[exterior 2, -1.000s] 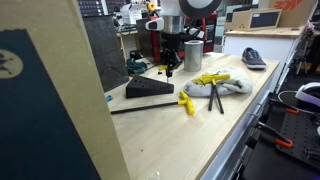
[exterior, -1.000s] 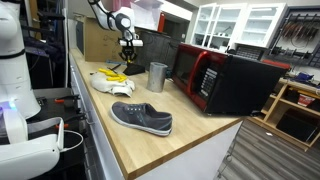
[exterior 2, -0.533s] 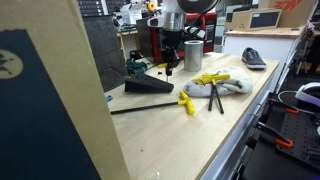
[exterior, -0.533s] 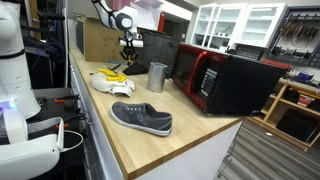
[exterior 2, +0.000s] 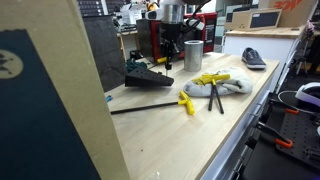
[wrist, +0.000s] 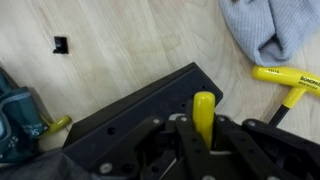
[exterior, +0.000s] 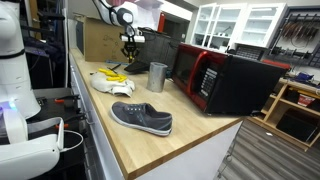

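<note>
In the wrist view my gripper (wrist: 204, 128) is shut on a yellow tool handle (wrist: 204, 108) that stands straight out between the fingers. Right beneath it hangs a black wedge-shaped block (wrist: 120, 118), lifted off the wooden bench. In both exterior views the gripper (exterior: 130, 58) (exterior 2: 164, 57) hangs a short way above the bench at its far end, over the block (exterior 2: 150, 80). A grey cloth (wrist: 272, 30) (exterior 2: 225, 85) with more yellow-handled tools (wrist: 287, 82) lies close beside it.
A metal cup (exterior: 157, 76) (exterior 2: 192, 54) stands near the gripper. A dark shoe (exterior: 141, 118) lies further along the bench, beside a red-and-black microwave (exterior: 225, 80). A loose yellow tool (exterior 2: 186, 101), a thin black rod (exterior 2: 145, 107) and a teal object (wrist: 15, 115) also lie nearby.
The gripper has risen a little with the black block, still shut on the yellow handle. Nothing else has moved.
</note>
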Action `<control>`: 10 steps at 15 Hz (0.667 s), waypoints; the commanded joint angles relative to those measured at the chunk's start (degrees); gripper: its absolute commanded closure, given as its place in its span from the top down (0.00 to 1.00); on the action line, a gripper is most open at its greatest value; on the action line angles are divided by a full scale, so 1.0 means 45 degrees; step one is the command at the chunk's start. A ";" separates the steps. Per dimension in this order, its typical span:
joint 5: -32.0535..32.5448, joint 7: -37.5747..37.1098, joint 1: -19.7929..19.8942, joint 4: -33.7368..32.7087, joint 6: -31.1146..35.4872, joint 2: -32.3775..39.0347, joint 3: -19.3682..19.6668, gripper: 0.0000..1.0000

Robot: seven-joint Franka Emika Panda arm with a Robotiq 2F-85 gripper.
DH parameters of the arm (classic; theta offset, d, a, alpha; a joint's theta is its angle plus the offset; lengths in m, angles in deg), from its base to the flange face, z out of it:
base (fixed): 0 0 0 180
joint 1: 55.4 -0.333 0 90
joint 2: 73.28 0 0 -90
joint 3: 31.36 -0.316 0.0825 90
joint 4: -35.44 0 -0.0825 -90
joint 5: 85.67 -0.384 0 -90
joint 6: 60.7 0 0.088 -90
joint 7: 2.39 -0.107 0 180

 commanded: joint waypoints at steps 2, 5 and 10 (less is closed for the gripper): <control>0.0500 0.0231 -0.0149 -0.0541 -0.1492 -0.0111 0.0027 0.02; 0.0556 0.0439 -0.0170 -0.0796 -0.2175 0.0049 0.0024 0.02; 0.0646 0.0469 -0.0181 -0.1217 -0.3155 0.0361 0.0045 0.02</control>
